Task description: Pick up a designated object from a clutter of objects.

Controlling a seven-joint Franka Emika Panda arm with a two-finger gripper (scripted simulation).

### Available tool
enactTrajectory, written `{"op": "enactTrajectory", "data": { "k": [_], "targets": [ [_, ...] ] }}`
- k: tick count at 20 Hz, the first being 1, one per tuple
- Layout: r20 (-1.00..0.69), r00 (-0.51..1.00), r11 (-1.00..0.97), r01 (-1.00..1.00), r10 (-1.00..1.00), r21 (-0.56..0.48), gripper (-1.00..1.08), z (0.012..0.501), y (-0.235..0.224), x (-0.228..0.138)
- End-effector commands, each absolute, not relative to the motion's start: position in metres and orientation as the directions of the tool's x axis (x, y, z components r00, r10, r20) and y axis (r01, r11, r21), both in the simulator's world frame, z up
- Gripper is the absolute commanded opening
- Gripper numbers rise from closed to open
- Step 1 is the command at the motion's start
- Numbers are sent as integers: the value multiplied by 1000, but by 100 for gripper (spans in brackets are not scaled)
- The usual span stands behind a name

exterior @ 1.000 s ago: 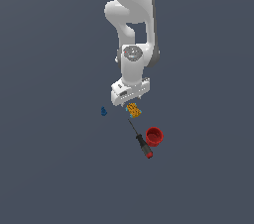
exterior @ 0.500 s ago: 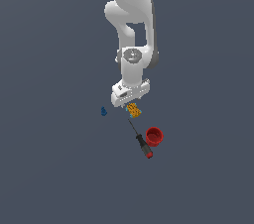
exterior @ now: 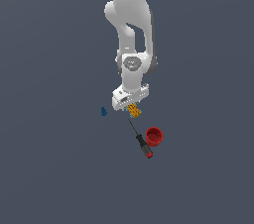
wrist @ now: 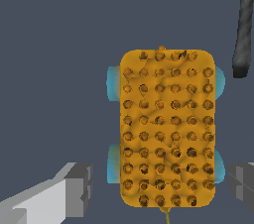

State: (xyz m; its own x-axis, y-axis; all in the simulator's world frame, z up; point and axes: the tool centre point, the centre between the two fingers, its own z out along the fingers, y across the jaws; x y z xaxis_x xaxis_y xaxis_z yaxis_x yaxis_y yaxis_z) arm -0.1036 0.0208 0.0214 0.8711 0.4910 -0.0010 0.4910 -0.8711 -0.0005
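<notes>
Lowered a little since a second ago, the pincer [wrist: 159, 188] hangs released, its fingers [wrist: 79, 188] astride the block [wrist: 167, 129] without touching. Beyond it lies the screwdriver [exterior: 141, 141], then the cup [exterior: 154, 136]; a blue piece [exterior: 103, 112] sits apart.

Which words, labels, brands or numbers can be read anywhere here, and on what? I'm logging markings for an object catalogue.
None can be read in either view.
Orange studded block: only rows of studs and light blue rounds at its corners, no lettering.
Red cup: plain.
Red-and-black screwdriver: no marking visible; too small to tell more.
Small blue piece: too small to tell.
Gripper and arm: no visible lettering.
</notes>
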Motion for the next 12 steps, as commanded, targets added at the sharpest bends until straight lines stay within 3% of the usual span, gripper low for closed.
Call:
{"op": "enactTrajectory", "data": {
  "k": [1,2,3,12],
  "targets": [
    [0,871,-871,491,491,0,100,18,21,-103],
    [0,871,-871,491,491,0,100,18,21,-103],
    [0,871,-871,491,491,0,-100,18,21,-103],
    [0,871,-871,491,491,0,-100,18,21,-103]
  ]
}}
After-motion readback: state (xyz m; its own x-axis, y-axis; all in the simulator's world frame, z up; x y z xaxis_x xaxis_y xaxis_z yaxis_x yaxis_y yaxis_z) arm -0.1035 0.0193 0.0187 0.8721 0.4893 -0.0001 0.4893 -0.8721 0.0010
